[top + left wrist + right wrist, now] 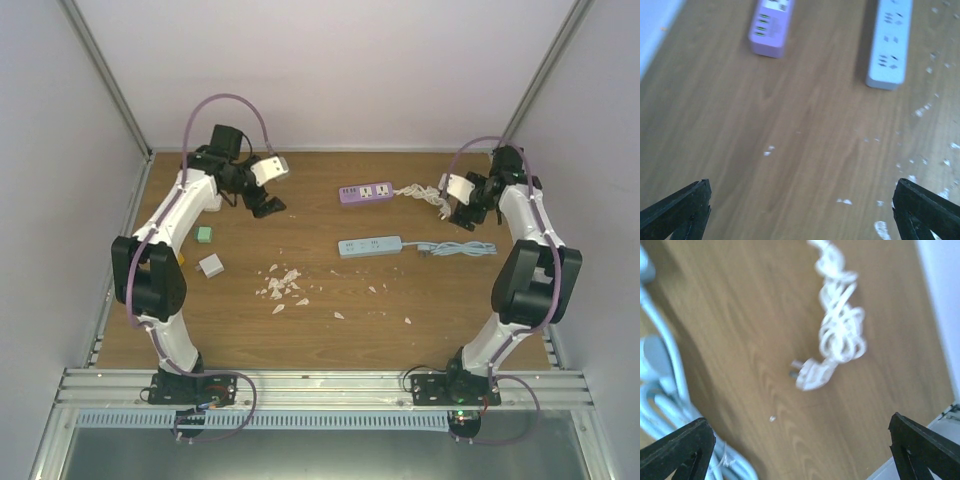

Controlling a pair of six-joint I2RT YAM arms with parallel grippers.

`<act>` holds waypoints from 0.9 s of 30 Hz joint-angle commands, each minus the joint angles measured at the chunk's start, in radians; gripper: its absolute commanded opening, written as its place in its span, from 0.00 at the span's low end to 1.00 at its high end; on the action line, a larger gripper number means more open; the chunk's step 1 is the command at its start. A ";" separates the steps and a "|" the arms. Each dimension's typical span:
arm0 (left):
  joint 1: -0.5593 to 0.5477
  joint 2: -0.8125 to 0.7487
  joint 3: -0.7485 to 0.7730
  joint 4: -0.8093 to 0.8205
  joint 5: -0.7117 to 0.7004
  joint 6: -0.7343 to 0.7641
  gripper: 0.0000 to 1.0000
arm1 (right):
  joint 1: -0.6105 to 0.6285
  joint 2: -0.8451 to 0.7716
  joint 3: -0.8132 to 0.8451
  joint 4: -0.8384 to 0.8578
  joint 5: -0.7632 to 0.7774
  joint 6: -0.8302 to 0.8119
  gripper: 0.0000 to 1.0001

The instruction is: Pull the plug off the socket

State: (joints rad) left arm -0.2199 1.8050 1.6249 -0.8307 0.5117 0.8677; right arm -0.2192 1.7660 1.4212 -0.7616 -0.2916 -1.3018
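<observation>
A purple power strip (365, 192) lies at the back middle of the table, with a light blue power strip (370, 245) in front of it. Both show in the left wrist view, purple (771, 25) and light blue (888, 42). A white plug (812, 374) lies loose on the wood at the end of a coiled white cable (840, 325) that runs from the purple strip. My left gripper (268, 207) is open and empty, left of the strips (800, 215). My right gripper (463, 217) is open and empty above the white plug (800, 450).
The light blue strip's bundled cable (460, 250) lies beside my right gripper (660, 385). A green block (205, 235) and a white block (211, 266) sit at the left. White scraps (283, 285) litter the table's middle. Walls close in on three sides.
</observation>
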 commanded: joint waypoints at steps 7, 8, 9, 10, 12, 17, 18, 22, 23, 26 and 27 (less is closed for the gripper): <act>0.178 0.034 0.281 -0.121 0.119 -0.215 0.99 | 0.040 -0.071 0.200 0.021 -0.249 0.319 1.00; 0.199 0.031 0.296 -0.121 0.137 -0.249 0.99 | 0.041 -0.077 0.209 0.036 -0.266 0.360 1.00; 0.214 0.027 0.305 -0.113 0.146 -0.289 0.99 | 0.042 -0.086 0.214 0.052 -0.282 0.401 1.00; 0.248 0.024 0.312 -0.109 0.151 -0.327 0.99 | 0.041 -0.093 0.219 0.071 -0.298 0.443 1.00; 0.289 0.019 0.317 -0.101 0.167 -0.397 0.99 | 0.042 -0.109 0.224 0.110 -0.322 0.548 1.00; 0.398 0.002 0.286 -0.088 0.224 -0.538 0.99 | 0.041 -0.157 0.191 0.186 -0.385 0.734 1.00; 0.419 -0.005 0.268 -0.078 0.226 -0.567 0.99 | 0.039 -0.172 0.170 0.203 -0.398 0.764 0.99; 0.489 -0.069 0.158 -0.007 0.211 -0.635 0.99 | 0.031 -0.249 0.048 0.275 -0.441 0.853 1.00; 0.503 -0.087 0.125 0.013 0.204 -0.642 0.99 | 0.028 -0.269 0.015 0.292 -0.448 0.868 1.00; 0.527 -0.138 0.041 0.056 0.176 -0.646 0.99 | 0.020 -0.322 -0.082 0.334 -0.456 0.905 1.00; 0.532 -0.154 0.017 0.064 0.163 -0.645 0.99 | 0.016 -0.337 -0.113 0.344 -0.458 0.914 1.00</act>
State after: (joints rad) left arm 0.2932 1.7473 1.7134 -0.8597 0.6907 0.2733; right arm -0.1898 1.4860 1.4029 -0.4969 -0.7040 -0.4911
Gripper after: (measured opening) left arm 0.990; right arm 0.995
